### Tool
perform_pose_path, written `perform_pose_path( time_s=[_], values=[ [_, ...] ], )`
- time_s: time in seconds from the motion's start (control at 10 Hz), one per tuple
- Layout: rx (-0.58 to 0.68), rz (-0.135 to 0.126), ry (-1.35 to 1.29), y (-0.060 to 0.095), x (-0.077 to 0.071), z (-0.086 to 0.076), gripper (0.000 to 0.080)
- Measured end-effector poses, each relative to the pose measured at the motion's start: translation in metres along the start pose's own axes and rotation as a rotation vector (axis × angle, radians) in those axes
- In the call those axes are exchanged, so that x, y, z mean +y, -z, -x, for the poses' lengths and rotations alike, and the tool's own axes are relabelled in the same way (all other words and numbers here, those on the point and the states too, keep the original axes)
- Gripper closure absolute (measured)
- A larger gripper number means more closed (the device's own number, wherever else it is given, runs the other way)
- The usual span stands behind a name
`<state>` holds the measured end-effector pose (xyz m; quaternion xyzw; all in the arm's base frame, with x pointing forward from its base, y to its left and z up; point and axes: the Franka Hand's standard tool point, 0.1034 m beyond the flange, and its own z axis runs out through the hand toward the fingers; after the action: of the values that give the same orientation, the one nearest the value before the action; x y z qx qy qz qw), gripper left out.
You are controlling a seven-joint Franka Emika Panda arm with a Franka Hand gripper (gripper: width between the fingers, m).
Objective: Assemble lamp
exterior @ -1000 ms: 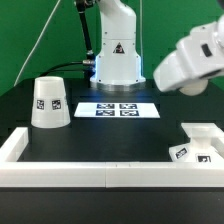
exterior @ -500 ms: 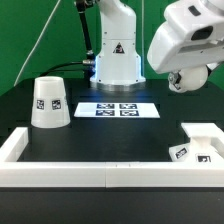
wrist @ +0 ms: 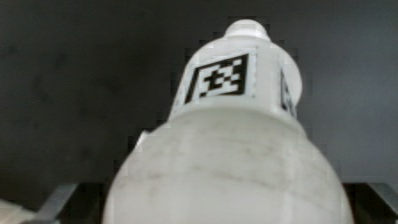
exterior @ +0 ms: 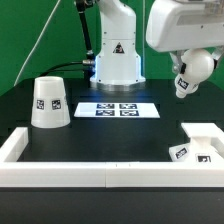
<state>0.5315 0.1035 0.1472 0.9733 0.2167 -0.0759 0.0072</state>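
My gripper (exterior: 195, 60) is shut on the white bulb (exterior: 186, 82) and holds it in the air at the exterior view's upper right, round head in the jaws, tagged stem pointing down. In the wrist view the bulb (wrist: 222, 150) fills the picture, its tag facing the camera, with the dark fingers (wrist: 63, 205) just showing beside it. The tapered shade (exterior: 48, 103) stands mouth-down on the black table at the left. The stepped base (exterior: 198, 140) lies at the lower right, well below the bulb.
The marker board (exterior: 118, 110) lies flat in the middle of the table. The white robot pedestal (exterior: 117, 55) stands behind it. A low white wall (exterior: 90, 173) runs along the front edge and up the left side.
The arm has moved up near the exterior view's right edge and turned, so the held bulb now hangs stem-down in plain sight.
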Motion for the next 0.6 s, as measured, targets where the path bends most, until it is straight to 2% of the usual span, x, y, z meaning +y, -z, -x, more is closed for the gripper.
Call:
perform_pose_path(
  time_s=[0.4,0.5,0.6],
  values=[
    [0.292,0.046,0.002,-0.002,0.008,-0.009,0.022],
    [0.329,0.055,0.005,-0.001,0.009,-0.01,0.022],
    [0.389,0.067,0.013,0.009,0.014,-0.014,0.022]
  ],
)
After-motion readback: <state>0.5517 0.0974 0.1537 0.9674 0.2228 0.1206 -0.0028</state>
